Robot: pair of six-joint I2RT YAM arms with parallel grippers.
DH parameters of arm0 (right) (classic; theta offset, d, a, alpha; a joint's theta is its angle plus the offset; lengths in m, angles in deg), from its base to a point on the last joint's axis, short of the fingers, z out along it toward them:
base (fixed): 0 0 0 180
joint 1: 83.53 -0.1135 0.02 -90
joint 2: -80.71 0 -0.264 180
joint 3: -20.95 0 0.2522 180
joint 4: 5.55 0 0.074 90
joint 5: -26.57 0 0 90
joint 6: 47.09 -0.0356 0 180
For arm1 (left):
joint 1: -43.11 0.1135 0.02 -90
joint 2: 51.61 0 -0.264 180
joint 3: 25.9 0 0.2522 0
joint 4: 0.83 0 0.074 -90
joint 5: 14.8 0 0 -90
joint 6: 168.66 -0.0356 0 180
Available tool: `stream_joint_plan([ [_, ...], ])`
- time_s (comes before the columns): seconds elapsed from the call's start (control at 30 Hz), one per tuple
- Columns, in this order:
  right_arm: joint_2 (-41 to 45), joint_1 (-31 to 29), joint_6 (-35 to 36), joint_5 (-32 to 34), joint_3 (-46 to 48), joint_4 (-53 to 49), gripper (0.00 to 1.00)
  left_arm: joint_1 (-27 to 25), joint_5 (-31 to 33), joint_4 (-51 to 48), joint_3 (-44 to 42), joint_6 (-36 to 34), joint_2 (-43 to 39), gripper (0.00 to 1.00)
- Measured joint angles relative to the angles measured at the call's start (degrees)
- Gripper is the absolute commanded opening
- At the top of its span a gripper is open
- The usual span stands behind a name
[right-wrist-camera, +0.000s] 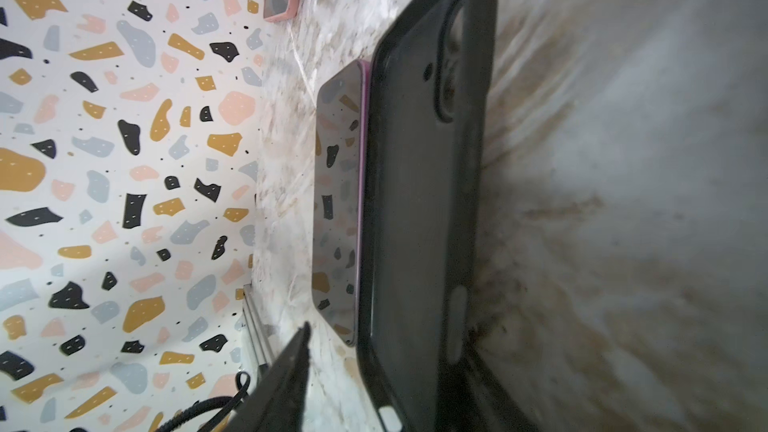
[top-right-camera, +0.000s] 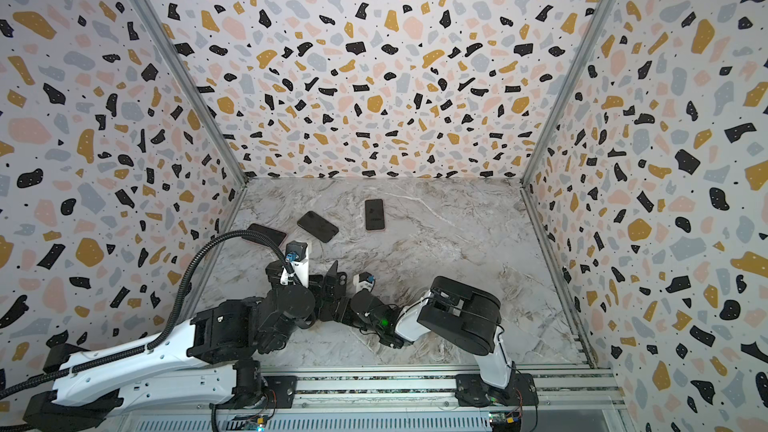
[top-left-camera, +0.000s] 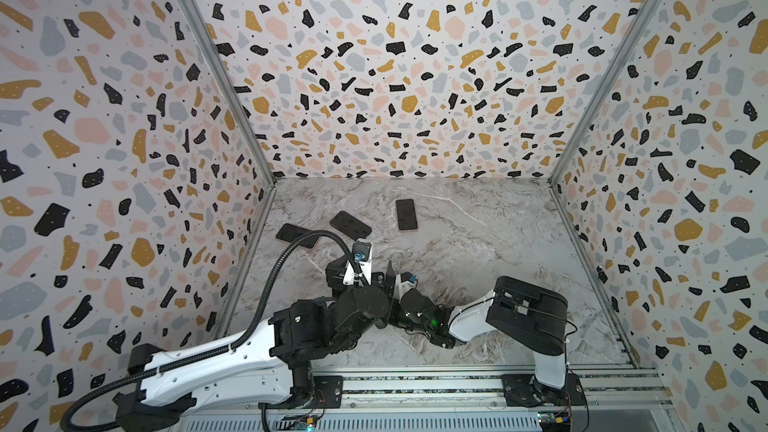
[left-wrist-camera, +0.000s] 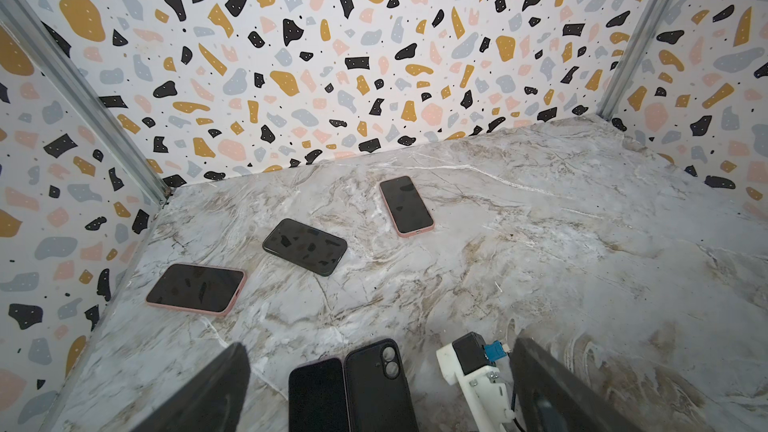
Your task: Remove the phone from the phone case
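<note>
Phone (left-wrist-camera: pixel 318 394) is out, lying screen-up on counter (left-wrist-camera: pixel 540 243) just beside its empty black case (left-wrist-camera: pixel 380 384); left pincer (left-wrist-camera: pixel 379 344) wide and empty, right pincer (right-wrist-camera: pixel 390 342) spread loosely around case end, so only backing off looks left.

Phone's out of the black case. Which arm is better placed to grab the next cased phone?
Probably left. The left claw is wide open and faces the near pink-cased phone and the dark phone, both on its side of the table. The right claw is at the black case, farther away.
</note>
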State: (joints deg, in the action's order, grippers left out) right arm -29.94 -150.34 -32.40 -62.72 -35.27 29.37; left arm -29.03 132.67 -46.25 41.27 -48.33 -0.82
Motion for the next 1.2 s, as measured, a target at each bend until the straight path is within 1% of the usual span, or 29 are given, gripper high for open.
stream_joint_plan([
  [0.03,0.7,0.0,0.3,-0.1,0.3,-0.4,0.72,0.0,0.0,0.0,0.0,0.2,0.2,1.00],
  [0.17,3.8,0.0,2.0,0.0,1.6,-4.0,0.75,0.1,-0.2,-0.1,0.1,0.7,0.8,0.99],
  [0.37,7.7,0.3,4.3,0.2,3.5,-8.8,0.75,0.1,-0.3,-0.5,0.7,1.2,0.9,0.99],
  [0.53,8.3,1.0,6.9,0.0,3.3,-11.0,0.74,0.1,-0.7,-0.5,1.1,1.9,0.8,0.99],
  [0.77,5.2,3.4,9.7,-1.4,-0.4,-11.4,0.72,0.1,-1.4,-1.3,2.1,2.5,0.4,0.99],
  [1.2,-3.5,3.3,10.5,-4.7,-10.2,-9.1,0.68,0.1,-1.5,-2.4,2.1,3.6,-1.5,0.99],
])
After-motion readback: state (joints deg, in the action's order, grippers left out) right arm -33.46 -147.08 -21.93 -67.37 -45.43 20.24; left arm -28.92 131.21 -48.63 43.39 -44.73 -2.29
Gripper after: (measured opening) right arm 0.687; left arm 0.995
